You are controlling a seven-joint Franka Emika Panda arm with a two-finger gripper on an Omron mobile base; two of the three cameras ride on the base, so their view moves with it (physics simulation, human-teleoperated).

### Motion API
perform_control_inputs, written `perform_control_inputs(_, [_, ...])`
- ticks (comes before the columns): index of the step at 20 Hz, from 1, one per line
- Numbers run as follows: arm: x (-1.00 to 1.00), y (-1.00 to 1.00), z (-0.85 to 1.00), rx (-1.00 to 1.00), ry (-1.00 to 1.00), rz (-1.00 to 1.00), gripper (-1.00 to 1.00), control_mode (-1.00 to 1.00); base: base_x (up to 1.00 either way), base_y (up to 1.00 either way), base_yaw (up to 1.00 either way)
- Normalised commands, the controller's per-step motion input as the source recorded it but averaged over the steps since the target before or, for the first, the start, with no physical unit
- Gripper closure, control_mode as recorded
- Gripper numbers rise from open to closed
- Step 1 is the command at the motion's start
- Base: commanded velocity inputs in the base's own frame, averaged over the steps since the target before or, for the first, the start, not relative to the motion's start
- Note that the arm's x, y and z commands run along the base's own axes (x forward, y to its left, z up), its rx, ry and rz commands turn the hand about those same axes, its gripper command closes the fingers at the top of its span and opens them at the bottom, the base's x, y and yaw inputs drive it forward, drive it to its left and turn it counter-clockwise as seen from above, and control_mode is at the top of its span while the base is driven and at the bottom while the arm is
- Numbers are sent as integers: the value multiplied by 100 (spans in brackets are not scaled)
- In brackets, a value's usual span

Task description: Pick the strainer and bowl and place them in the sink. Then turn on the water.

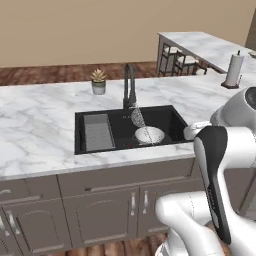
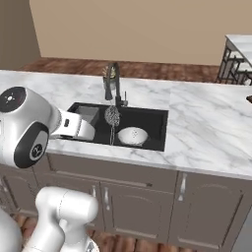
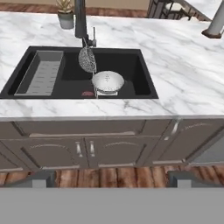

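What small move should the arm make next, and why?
Probably advance the open pincer toward the faucet. The strainer leans inside the sink beside a pale round bowl-like vessel, the faucet runs no water yet, and the pincer hangs well back from the counter.

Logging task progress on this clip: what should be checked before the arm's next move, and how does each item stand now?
1. Strainer in the sink: ok, it leans under the faucet.
2. Bowl in the sink: cannot tell; a white dome lies there, no tan bowl made out.
3. Water running: not ok, no stream.
4. Gripper open and empty: ok.
5. Gripper at the faucet: not ok, it is back from the counter.
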Motion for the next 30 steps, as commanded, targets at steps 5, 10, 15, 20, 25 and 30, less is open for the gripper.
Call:
perform_control_inputs(5, [0, 0, 0, 0, 0, 0, -100, 100, -27, -94, 0])
perform_control_inputs(10, [0, 0, 0, 0, 0, 0, -100, 100, -12, -96, 0])
perform_control_inputs(15, [0, 0, 0, 0, 0, 0, -100, 100, -3, -100, 0])
perform_control_inputs(20, [0, 0, 0, 0, 0, 0, -100, 100, 0, -100, 0])
perform_control_inputs(25, [0, 0, 0, 0, 0, 0, -100, 100, -3, -100, 0])
perform_control_inputs(30, [0, 0, 0, 0, 0, 0, -100, 100, -2, -100, 0])
